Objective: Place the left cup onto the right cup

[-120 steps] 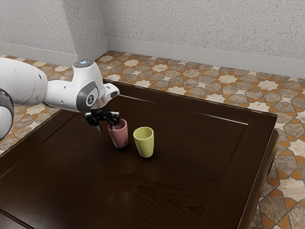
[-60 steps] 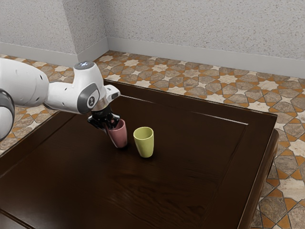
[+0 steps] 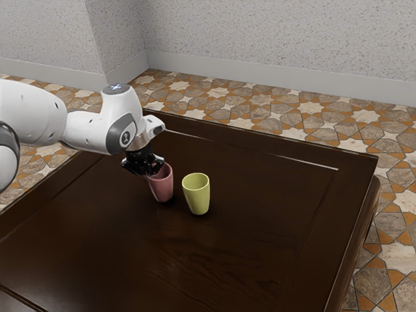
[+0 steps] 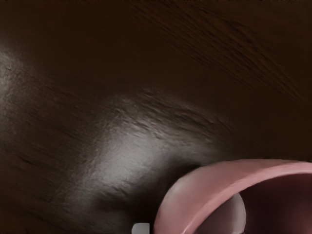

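Jaws are drawn together on the rim of the pink cup (image 3: 161, 184), pinching its wall on the side toward the exterior view's left. In the wrist view one pale pad (image 4: 237, 213) shows inside the cup's mouth and another (image 4: 141, 228) just outside the pink wall (image 4: 204, 190), with the wall between them. The black hand comes down onto the cup from the upper left of the exterior view, at a slant, and covers part of the rim.

The pink cup stands mouth up with its base on the dark wooden bench (image 3: 260, 214); whether it leans a little I cannot tell. Just beside it, toward the exterior view's right and slightly nearer the camera, stands the yellow-green cup (image 3: 196, 193), upright, mouth open and apart from the pink one by a narrow gap. Both cups sit toward the left half of the bench. Around the bench lies a patterned tiled floor (image 3: 292, 110), and behind that a speckled grey wall (image 3: 273, 32).
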`<state>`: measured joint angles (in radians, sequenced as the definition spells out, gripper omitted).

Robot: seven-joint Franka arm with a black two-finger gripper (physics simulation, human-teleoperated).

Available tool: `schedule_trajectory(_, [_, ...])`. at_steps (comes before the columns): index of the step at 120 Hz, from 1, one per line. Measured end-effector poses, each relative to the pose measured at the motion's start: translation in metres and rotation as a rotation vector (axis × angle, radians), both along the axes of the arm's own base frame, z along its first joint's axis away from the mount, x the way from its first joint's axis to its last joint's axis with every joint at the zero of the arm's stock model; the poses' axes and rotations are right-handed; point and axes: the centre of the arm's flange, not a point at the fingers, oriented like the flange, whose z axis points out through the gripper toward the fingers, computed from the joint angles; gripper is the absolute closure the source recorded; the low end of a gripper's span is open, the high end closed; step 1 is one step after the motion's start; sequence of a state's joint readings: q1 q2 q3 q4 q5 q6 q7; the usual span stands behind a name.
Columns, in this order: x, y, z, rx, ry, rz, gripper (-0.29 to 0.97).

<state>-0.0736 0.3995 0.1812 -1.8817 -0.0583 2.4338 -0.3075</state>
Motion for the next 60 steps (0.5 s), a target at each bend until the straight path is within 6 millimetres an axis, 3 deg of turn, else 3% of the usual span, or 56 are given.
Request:
schedule_trajectory(28, [-0.001, -0.009, 0.035, 0.002, -0.032, -0.012, 0.78])
schedule_trajectory(46, [-0.014, -0.013, 0.11, -0.032, -0.075, -0.005, 0.79])
schedule_trajectory(60, [-0.025, -0.031, 0.142, -0.091, -0.044, -0.011, 0.79])
